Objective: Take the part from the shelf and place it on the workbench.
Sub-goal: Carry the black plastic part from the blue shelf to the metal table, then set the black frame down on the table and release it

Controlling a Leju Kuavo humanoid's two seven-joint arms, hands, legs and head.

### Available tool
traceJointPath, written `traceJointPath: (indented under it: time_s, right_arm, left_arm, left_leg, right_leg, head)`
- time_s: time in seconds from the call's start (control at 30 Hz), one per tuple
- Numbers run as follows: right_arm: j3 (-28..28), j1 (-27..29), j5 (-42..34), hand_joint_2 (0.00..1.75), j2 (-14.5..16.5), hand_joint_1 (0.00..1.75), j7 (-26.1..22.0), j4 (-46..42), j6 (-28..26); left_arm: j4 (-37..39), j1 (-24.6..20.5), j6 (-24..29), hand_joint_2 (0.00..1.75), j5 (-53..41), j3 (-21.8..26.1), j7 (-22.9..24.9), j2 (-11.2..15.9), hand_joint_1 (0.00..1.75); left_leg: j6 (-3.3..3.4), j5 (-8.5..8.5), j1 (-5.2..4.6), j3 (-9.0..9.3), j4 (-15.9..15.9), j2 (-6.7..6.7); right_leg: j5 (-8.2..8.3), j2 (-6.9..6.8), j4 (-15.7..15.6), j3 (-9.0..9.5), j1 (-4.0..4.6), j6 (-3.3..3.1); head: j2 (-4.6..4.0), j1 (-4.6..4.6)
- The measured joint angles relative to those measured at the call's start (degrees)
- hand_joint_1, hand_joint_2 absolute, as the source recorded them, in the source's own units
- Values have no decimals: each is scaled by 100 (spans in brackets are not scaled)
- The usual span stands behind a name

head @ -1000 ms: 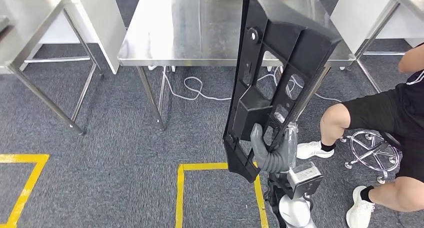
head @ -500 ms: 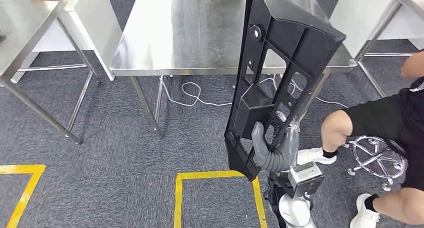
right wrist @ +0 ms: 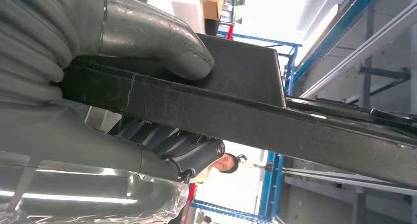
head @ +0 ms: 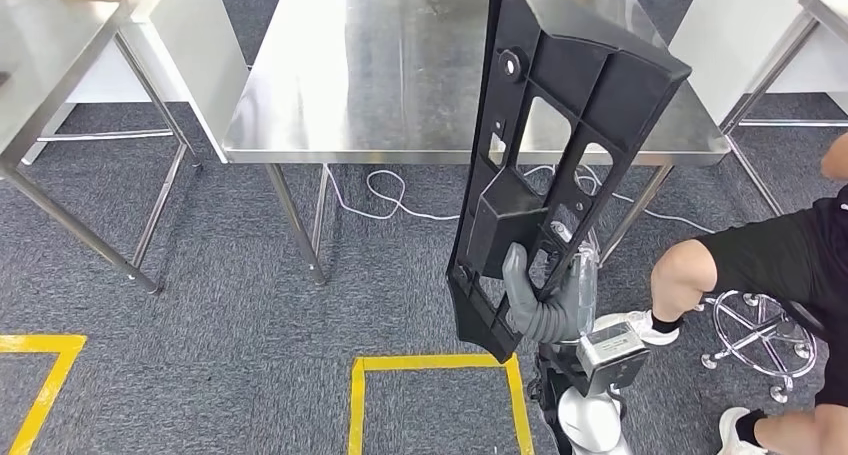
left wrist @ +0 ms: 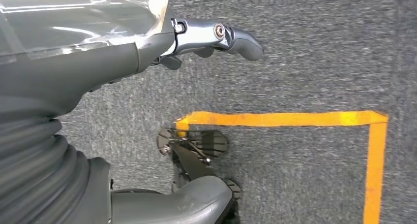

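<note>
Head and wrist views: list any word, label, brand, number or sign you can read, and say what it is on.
None can be read in any view.
The black part held in the right hand shows moulded holes and ribs but no print.
The steel workbench is unmarked.
The yellow floor tape makes plain lines without characters.
The left hand carries no marking.

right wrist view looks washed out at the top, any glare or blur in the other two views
Right wrist view: the bright background behind the part is blown out to white, and the right hand up close is soft. Head view: evenly lit and sharp, with soft reflections on the steel table. Left wrist view: highlights on the left hand, carpet slightly smeared.
</note>
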Motion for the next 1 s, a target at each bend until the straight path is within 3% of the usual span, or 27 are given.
traceJointPath:
  time_s: [0.1,0.17,0.23,0.3,0.33,0.37,0.4,0.47,0.53,0.63,0.7,0.8,0.87,0.9,0.97,1.0]
  right_arm:
    - [-4,6,1,175,4,175,6,1,0]
    - [-15,2,2,175,16,175,6,-6,0]
    - [-23,-11,4,175,37,175,7,-14,0]
    - [-25,-12,11,175,48,175,9,-15,0]
    - [-25,-4,18,175,51,175,12,-15,0]
    - [-26,3,23,175,52,175,15,-15,0]
    - [-26,8,27,175,54,175,18,-15,0]
    - [-27,10,30,175,57,175,20,-17,0]
    - [-30,9,37,175,60,175,27,-17,0]
    - [-33,13,62,175,68,175,56,-23,8]
    - [-37,1,77,175,73,175,62,-32,13]
    - [-49,-3,91,175,72,175,67,-31,19]
    - [-58,15,96,175,70,175,70,-28,21]
    - [-60,20,96,175,70,175,70,-28,22]
    - [-63,20,97,175,69,175,70,-27,24]
    - [-64,18,98,175,69,175,70,-25,26]
  left_arm:
    - [0,-10,0,175,-1,0,4,2,0]
    - [-1,-14,0,175,-2,-1,5,4,0]
    - [-2,-22,-1,175,-10,-3,6,3,0]
    - [-2,-19,-2,175,-19,-4,8,-2,0]
    - [-2,-16,-2,175,-19,-4,9,-3,0]
    - [-2,-14,-2,175,-20,-3,12,-3,0]
    - [-2,-13,-2,175,-20,-3,14,-3,0]
    - [-1,-11,-2,175,-20,-2,17,1,0]
    - [1,-10,-3,175,-24,-2,19,6,0]
    - [1,-3,-8,175,-26,-1,21,5,0]
    - [1,-10,-14,175,-29,-1,17,1,0]
    - [0,-20,-21,175,-44,0,13,-1,0]
    - [1,-14,-25,175,-51,0,10,-1,0]
    - [2,-10,-27,175,-54,0,9,-2,0]
    - [2,-7,-31,175,-58,0,8,-5,0]
    - [2,-10,-32,175,-61,1,5,-5,0]
  left_leg:
    - [-115,-99,1,82,59,19]
    - [-171,-193,28,84,228,37]
    - [-237,-466,54,-184,756,47]
    - [-281,-761,69,-698,1518,48]
    - [-287,-791,74,-907,1742,48]
    - [-280,-692,75,-1020,1758,48]
    - [-259,-472,74,-1016,1555,49]
    - [-177,88,50,-812,810,51]
    - [-72,256,-3,-653,322,42]
    - [49,252,-20,-551,192,22]
    - [88,268,7,-429,138,18]
    - [118,213,12,-345,118,11]
    - [114,144,8,-290,119,0]
    - [104,106,8,-240,119,-9]
    - [69,20,10,-131,117,-28]
    - [41,-22,8,-84,118,-36]
  right_leg:
    - [24,-21,-86,99,19,-234]
    - [44,4,-105,200,-14,-321]
    - [3,8,-113,284,-16,-384]
    - [-49,18,-110,320,-1,-430]
    - [-77,28,-109,342,6,-438]
    - [-111,37,-109,377,11,-436]
    - [-149,45,-110,427,14,-429]
    - [-239,52,-112,556,25,-404]
    - [-317,59,-122,623,50,-345]
    - [-354,65,-49,660,111,-227]
    - [-418,62,240,535,120,-182]
    - [-676,61,1222,-125,105,-180]
    - [-714,60,1456,-424,101,-150]
    - [-578,59,1267,-419,96,-106]
    - [-132,55,512,-186,79,-26]
    - [-34,40,203,-88,80,-45]
  head:
    - [0,-8]
    - [0,-16]
    - [0,-21]
    - [0,-26]
    - [0,-26]
    - [0,-28]
    - [0,-27]
    - [0,-25]
    - [0,-25]
    - [0,-28]
    - [0,-18]
    - [0,7]
    - [0,11]
    - [0,11]
    - [0,10]
    - [0,9]
